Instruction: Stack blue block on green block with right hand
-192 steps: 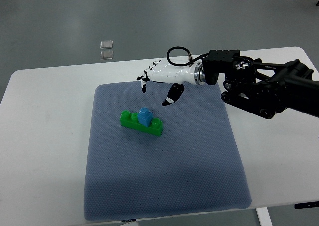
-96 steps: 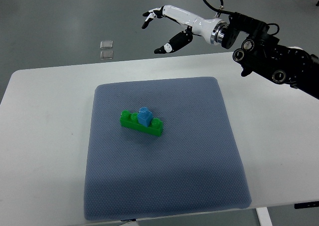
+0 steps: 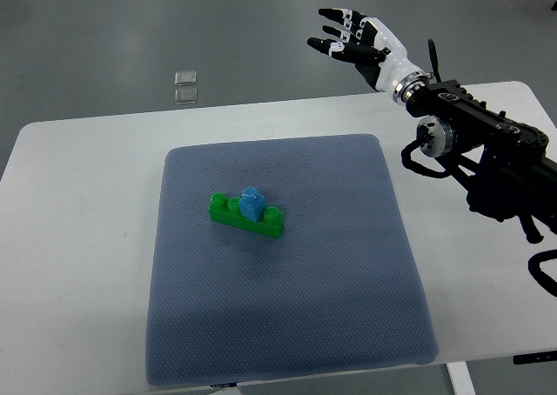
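White desk (image 3: 78, 238) carries a grey-blue mat (image 3: 287, 325) across its middle. On the mat's left half, nearer its far edge, the blue block (image 3: 252, 203) sits on the green block (image 3: 246, 217). Beyond the desk's far right edge the right hand (image 3: 358, 41) hovers, fingers spread, holding nothing. No writing is legible.

Single steep overhead view, robot's side

A white desk (image 3: 78, 238) with rounded corners stands on a grey floor (image 3: 104, 30). A blue-grey textured mat (image 3: 287, 325) covers most of its middle, reaching almost to the near edge. Beyond the far edge, two small clear square pieces (image 3: 185, 85) lie on the floor, one just behind the other.
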Tool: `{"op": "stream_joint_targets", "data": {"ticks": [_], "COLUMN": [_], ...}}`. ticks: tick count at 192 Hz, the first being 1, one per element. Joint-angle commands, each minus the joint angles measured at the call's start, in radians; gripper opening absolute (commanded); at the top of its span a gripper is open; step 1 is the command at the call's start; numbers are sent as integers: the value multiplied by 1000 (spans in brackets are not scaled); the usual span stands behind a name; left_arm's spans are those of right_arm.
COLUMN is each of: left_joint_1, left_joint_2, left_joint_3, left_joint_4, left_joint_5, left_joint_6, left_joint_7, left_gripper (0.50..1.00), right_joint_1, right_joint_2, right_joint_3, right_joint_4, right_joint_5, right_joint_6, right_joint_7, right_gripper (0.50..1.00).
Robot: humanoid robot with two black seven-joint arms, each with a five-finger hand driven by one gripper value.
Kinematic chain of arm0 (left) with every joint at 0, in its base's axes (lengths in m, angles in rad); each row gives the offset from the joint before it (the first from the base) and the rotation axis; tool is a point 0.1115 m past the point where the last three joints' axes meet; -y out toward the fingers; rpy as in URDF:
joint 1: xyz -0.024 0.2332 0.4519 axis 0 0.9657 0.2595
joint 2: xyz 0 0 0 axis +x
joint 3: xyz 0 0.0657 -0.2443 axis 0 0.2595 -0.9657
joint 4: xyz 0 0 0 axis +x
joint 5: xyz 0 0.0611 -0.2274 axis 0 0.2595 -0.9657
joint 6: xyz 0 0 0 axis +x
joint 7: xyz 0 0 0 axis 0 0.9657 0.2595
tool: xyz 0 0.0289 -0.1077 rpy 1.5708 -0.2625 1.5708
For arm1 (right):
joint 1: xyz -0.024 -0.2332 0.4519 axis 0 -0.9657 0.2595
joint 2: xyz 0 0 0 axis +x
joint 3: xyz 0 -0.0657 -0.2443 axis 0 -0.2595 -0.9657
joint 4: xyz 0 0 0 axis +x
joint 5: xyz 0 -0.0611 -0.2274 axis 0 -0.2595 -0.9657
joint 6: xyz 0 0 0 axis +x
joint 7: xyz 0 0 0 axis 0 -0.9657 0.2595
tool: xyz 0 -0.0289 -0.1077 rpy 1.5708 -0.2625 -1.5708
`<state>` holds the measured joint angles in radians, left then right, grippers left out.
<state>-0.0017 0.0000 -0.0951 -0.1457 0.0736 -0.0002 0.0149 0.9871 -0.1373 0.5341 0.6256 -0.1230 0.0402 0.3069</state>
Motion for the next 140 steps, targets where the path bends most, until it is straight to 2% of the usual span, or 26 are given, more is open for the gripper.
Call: {"op": "stream_joint_targets", "data": {"ticks": [1, 53, 95, 118, 140], "left_joint_1": [0, 0, 0, 0, 0], "left_joint_2": [0, 0, 0, 0, 0], "left_joint_3": [0, 0, 0, 0, 0], "left_joint_4": [0, 0, 0, 0, 0], "left_joint_5": [0, 0, 0, 0, 0], "left_joint_6": [0, 0, 0, 0, 0], "left_joint_7": [0, 0, 0, 0, 0], "left_gripper": [1000, 1000, 1000, 1000, 1000], "right_joint_1": [-41, -84, -88, -90, -91], "right_joint_2": [22, 59, 56, 48, 53], "right_joint_3": [6, 12, 12, 10, 10], "right_joint_4": [-23, -29, -27, -32, -32], "right_joint_5": [138, 290, 283, 281, 281], "right_joint_6": [3, 20, 15, 17, 17], "right_joint_7": [0, 1, 14, 52, 60], "right_gripper": [911, 913, 913, 913, 913]}}
